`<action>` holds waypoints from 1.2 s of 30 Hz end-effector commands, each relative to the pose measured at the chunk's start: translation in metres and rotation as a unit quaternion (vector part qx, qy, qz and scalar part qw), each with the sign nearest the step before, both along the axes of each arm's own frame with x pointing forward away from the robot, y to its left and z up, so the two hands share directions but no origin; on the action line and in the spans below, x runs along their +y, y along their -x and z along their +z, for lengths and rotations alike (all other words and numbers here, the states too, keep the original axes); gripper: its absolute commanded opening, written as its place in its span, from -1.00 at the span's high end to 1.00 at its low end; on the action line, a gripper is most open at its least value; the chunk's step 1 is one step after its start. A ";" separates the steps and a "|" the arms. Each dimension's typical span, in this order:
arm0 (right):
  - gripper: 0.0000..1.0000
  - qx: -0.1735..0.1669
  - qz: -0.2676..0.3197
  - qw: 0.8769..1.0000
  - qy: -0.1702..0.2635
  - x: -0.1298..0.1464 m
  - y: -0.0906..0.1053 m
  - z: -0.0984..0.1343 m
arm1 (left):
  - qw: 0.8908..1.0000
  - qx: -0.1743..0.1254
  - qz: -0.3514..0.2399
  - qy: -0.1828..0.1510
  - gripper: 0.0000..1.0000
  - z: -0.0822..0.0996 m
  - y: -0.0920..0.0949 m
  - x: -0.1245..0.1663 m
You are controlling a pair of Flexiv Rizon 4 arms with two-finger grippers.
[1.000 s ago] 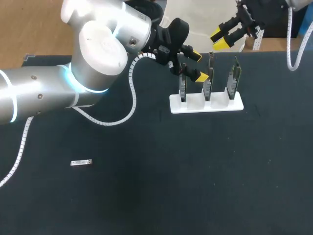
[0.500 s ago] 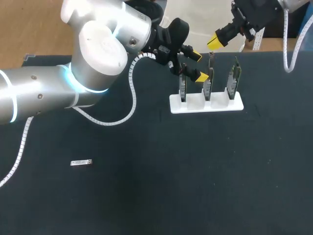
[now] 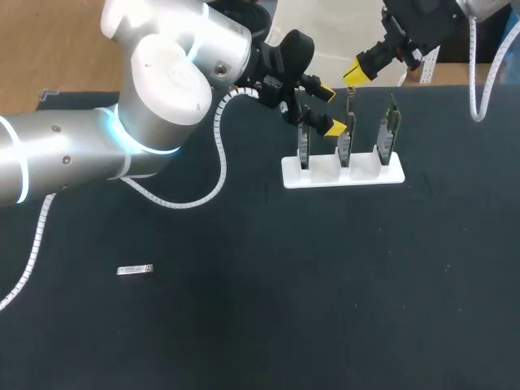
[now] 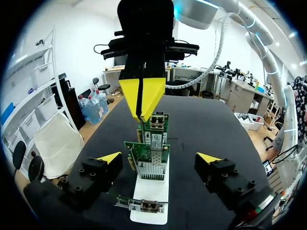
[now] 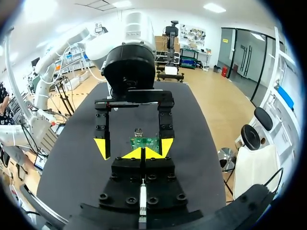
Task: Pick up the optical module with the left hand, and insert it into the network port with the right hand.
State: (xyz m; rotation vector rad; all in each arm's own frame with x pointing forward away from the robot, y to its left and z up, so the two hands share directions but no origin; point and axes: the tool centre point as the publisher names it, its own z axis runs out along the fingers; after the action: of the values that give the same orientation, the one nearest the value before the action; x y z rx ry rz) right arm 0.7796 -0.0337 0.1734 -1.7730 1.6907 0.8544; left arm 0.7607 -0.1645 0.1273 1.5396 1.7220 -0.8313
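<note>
Overhead, the optical module (image 3: 136, 270) lies flat on the bench (image 3: 325, 309) at the near left, well apart from both arms. The left gripper (image 3: 329, 108) hangs at the left end of the white holder (image 3: 325, 175), fingers spread either side of its row of three upright network cards (image 3: 347, 134). The right gripper (image 3: 355, 73) hangs over that row, fingers pressed together with nothing between them.

From the left wrist, the left gripper (image 4: 159, 157) straddles the holder (image 4: 149, 196) and cards (image 4: 146, 158), with the right gripper (image 4: 142, 98) just above the farther cards.

From the right wrist, the right gripper (image 5: 144, 153) has its tips touching. One card (image 5: 145, 142) shows just ahead, between the left gripper's (image 5: 134, 146) spread fingers.
</note>
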 end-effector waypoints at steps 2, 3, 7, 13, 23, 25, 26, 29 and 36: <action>1.00 0.003 0.000 1.000 0.000 -0.001 -0.001 -0.002 | 1.000 0.001 -0.001 -0.002 -1.00 0.001 -0.001 0.000; 1.00 0.003 -0.001 1.000 0.000 -0.001 -0.001 -0.002 | 1.000 0.001 -0.001 -0.002 -1.00 0.001 -0.001 0.000; 1.00 -0.004 -0.005 1.000 -0.007 -0.002 0.000 0.002 | 1.000 0.001 -0.001 -0.002 -1.00 0.001 -0.001 0.000; 1.00 -0.015 -0.004 1.000 -0.011 -0.001 -0.001 0.010 | 1.000 0.001 -0.001 -0.002 -1.00 0.001 -0.001 0.000; 1.00 -0.013 0.002 1.000 -0.011 0.000 0.003 0.010 | 1.000 0.001 -0.001 -0.002 -1.00 0.001 -0.001 0.000; 1.00 -0.011 0.003 1.000 -0.011 0.000 0.003 0.009 | 1.000 0.001 -0.001 -0.002 -1.00 0.001 -0.001 0.000; 1.00 -0.010 0.003 1.000 -0.010 0.001 0.003 0.008 | 1.000 0.001 -0.001 -0.002 -1.00 0.001 -0.001 0.000; 1.00 -0.007 0.005 1.000 -0.009 0.001 0.003 0.007 | 1.000 0.001 -0.001 -0.002 -1.00 0.001 -0.001 0.000; 1.00 -0.002 0.007 1.000 -0.007 0.002 0.005 0.004 | 1.000 0.001 -0.001 -0.002 -1.00 0.001 -0.001 0.000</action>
State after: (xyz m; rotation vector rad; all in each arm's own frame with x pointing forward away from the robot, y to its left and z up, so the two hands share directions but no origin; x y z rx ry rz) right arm 0.7736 -0.0324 0.1786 -1.7758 1.6670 0.8633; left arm 0.7607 -0.1645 0.1273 1.5397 1.7220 -0.8312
